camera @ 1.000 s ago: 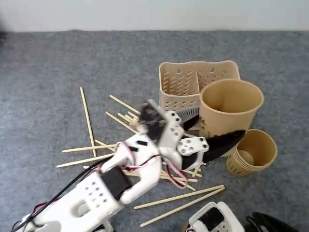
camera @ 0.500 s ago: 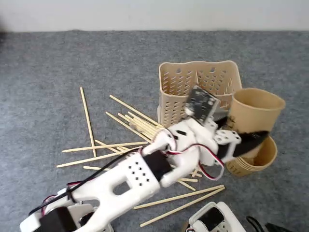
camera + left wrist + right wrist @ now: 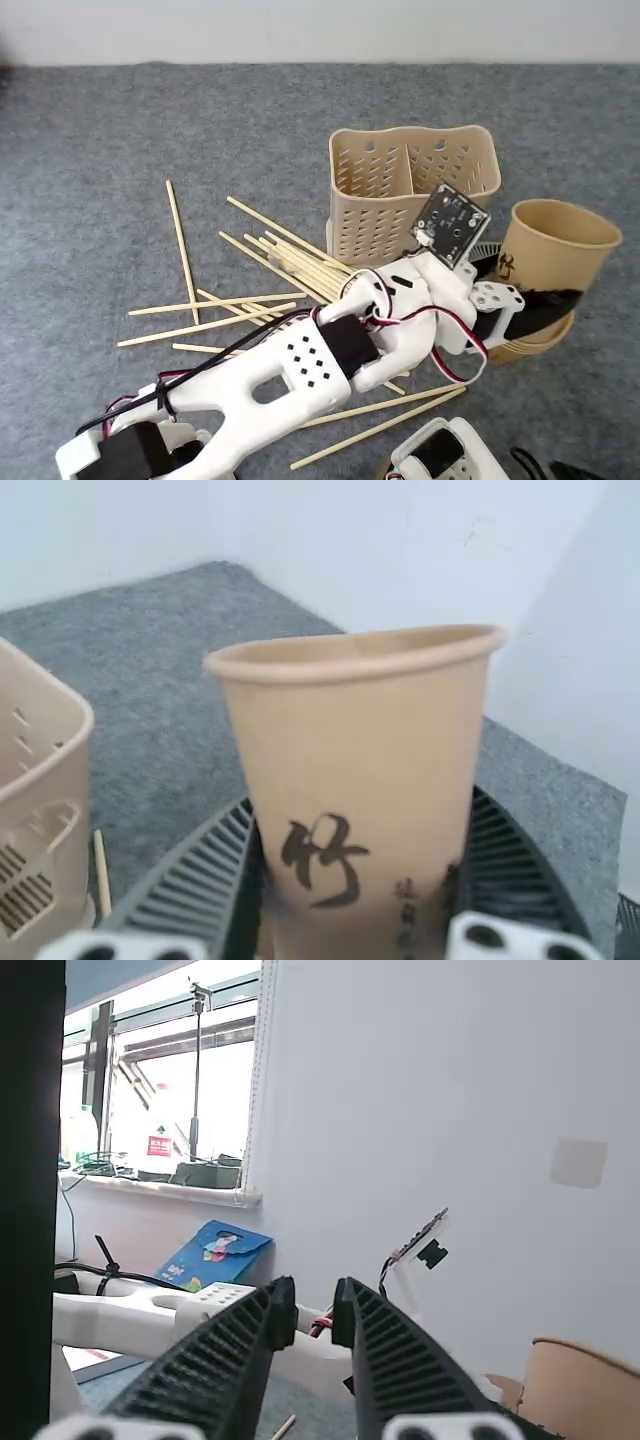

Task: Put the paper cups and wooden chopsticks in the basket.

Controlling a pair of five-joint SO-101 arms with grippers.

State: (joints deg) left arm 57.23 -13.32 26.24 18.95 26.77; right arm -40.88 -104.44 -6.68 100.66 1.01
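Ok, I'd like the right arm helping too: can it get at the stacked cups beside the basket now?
Probably not. The left gripper and the paper cup it holds sit over the stacked cups, and the right gripper points up at the wall.

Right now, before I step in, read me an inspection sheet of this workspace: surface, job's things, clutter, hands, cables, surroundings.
Surface: grey carpet-like table cover, lying flat.
Job's things: basket upright, nothing seen inside; one paper cup held upright beside it; stack of cups below that cup, partly hidden; chopsticks scattered on the cover, none in the basket.
Clutter: a blue bag and a white book or box by the wall.
Hands: left hand shut on the paper cup; right hand shut, empty, raised off the table.
Cables: red, white and black wires run along the left arm.
Surroundings: white wall behind the table; a window in the right wrist view.
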